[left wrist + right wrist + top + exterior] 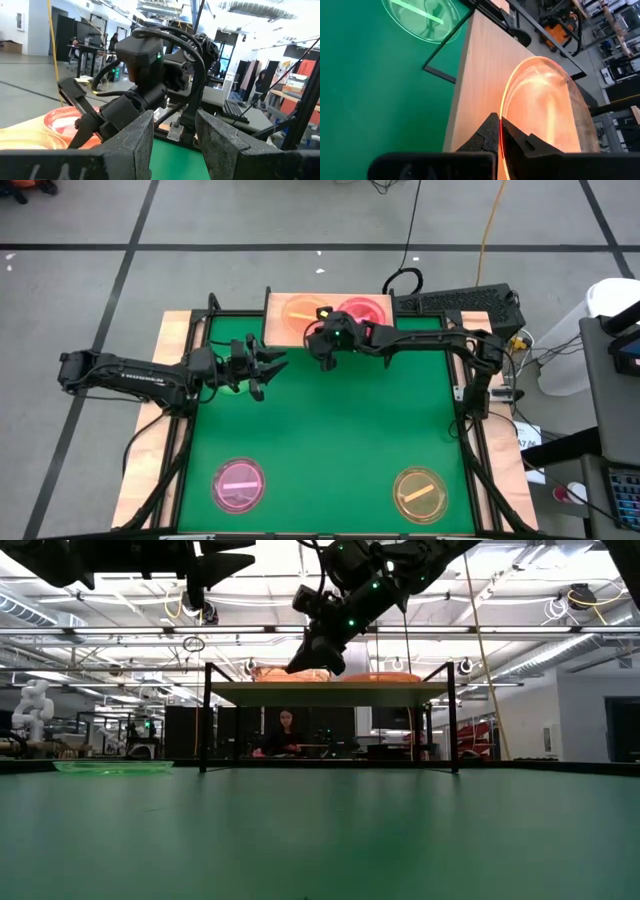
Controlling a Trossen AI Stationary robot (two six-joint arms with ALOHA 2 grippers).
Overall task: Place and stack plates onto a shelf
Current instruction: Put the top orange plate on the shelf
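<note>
My right tool [499,131] pinches the amber plate's [545,110] rim over the shelf [480,70]; I should lower it flat before releasing.

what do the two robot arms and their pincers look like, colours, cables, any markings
Both arms are dark, nearly black, built of jointed tubular links. The left arm carries white lettering along its long link and ends in the left pincer with two dark, wedge-shaped fingers. The right arm has black cables looped around its wrist, a small green light glowing near the right pincer, and thin tapered fingers.
</note>
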